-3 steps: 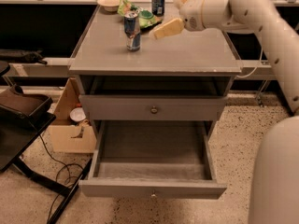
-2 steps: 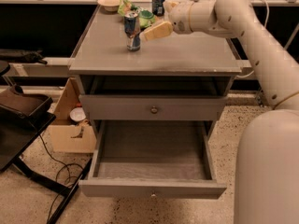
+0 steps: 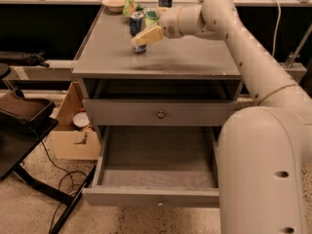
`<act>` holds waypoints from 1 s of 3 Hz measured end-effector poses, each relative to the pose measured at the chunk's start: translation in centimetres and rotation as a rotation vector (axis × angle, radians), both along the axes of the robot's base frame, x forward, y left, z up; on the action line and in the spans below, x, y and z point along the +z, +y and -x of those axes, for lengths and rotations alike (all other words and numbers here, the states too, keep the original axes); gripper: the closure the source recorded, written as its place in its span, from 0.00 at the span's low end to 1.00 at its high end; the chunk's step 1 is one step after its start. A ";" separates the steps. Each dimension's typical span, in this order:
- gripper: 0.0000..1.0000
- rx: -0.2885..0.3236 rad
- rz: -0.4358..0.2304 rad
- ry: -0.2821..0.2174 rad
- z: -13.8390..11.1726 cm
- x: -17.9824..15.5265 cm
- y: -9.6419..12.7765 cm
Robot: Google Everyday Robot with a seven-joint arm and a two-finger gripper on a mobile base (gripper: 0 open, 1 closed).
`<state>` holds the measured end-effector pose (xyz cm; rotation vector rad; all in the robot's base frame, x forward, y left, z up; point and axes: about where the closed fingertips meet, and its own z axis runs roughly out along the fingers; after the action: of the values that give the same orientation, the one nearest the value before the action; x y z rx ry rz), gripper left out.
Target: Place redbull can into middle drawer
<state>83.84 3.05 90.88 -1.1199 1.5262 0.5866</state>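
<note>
From my seat, the gripper [image 3: 146, 35] sits over the cabinet top [image 3: 185, 57], its pale tip crossing the front of the redbull can [image 3: 136, 23] and hiding the can's middle. It is open, not clamped on the can, which stands upright. The middle drawer [image 3: 151, 197] is pulled out below, its right end hidden behind the arm [image 3: 263, 160].

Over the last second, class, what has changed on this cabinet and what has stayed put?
The gripper has slid across the cabinet top to the redbull can and now overlaps it in view. The can stays standing where it was, and the middle drawer stays open.
</note>
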 end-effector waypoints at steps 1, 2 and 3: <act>0.00 0.021 -0.025 0.022 -0.7 -1.1 1.9; 0.18 0.053 -0.102 0.035 -1.5 -1.5 3.6; 0.42 0.052 -0.110 0.033 -1.7 -1.4 3.6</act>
<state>85.51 6.64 89.49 -1.0727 1.4782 0.7195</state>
